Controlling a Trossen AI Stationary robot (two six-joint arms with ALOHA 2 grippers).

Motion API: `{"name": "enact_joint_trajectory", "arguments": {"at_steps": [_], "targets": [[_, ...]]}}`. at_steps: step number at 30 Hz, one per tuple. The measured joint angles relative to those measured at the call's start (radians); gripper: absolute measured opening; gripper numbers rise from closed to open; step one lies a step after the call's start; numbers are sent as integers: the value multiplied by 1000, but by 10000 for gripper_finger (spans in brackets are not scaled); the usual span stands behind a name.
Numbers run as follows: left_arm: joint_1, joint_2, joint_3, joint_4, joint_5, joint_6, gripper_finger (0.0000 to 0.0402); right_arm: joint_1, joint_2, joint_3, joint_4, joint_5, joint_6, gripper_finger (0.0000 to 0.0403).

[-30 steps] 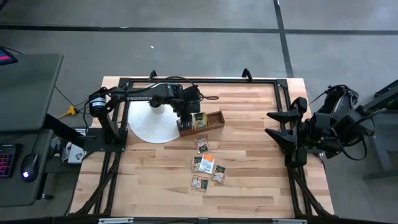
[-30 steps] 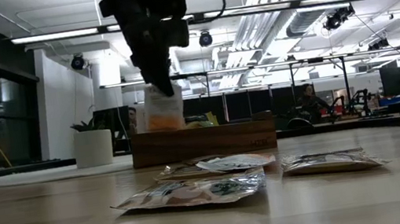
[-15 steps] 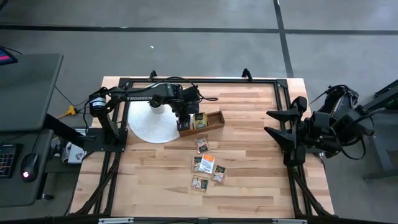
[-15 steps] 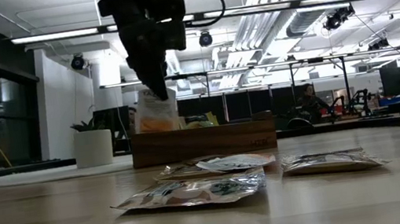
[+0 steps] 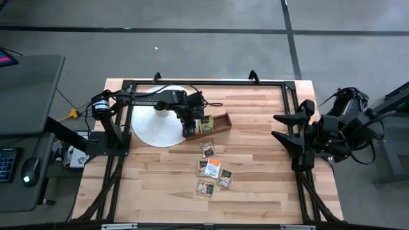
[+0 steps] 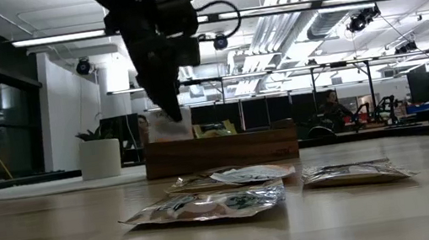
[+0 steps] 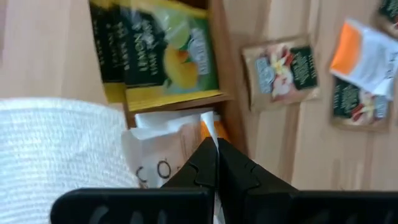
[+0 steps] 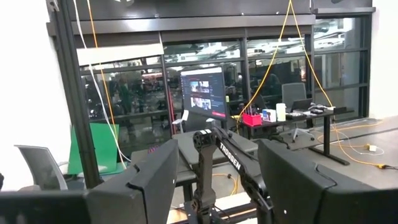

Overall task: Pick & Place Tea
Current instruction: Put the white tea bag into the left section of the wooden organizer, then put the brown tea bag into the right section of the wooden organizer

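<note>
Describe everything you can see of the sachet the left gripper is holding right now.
The sachet is a small flat packet, white and papery-looking, with an orange patch and faint lettering. The left gripper is shut on its upper edge, so it hangs upright, pinched between the two dark fingers. It is lowered into the end compartment of the wooden box nearest the white disc, beside the compartment with green-and-yellow sachets. From the low view only its top shows above the box wall.

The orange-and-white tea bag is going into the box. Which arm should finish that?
Left. The left gripper is shut on the orange-and-white tea bag right over the wooden box; the right gripper waits open high above the table's right side.
</note>
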Motion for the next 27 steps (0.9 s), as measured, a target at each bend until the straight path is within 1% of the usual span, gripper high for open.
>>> {"name": "enact_joint_trajectory", "arguments": {"at_steps": [3,7,11,15,22,24,27], "targets": [[0,0,-29,14,-10,-5,0,0,0,0,0,0,3,217],[0,1,-30,19,-11,-5,2,0,0,0,0,0,3,216],[0,1,-30,22,-13,9,18,0,0,0,-7,0,23,217],[0,1,-30,48,-12,32,60,0,0,0,-35,0,50,217],[0,1,-30,59,3,32,162,0,0,0,-69,7,85,216],[0,1,-30,55,17,29,180,0,0,0,-69,7,85,217],[0,1,-30,47,18,28,193,0,0,0,-69,7,85,218]]}}
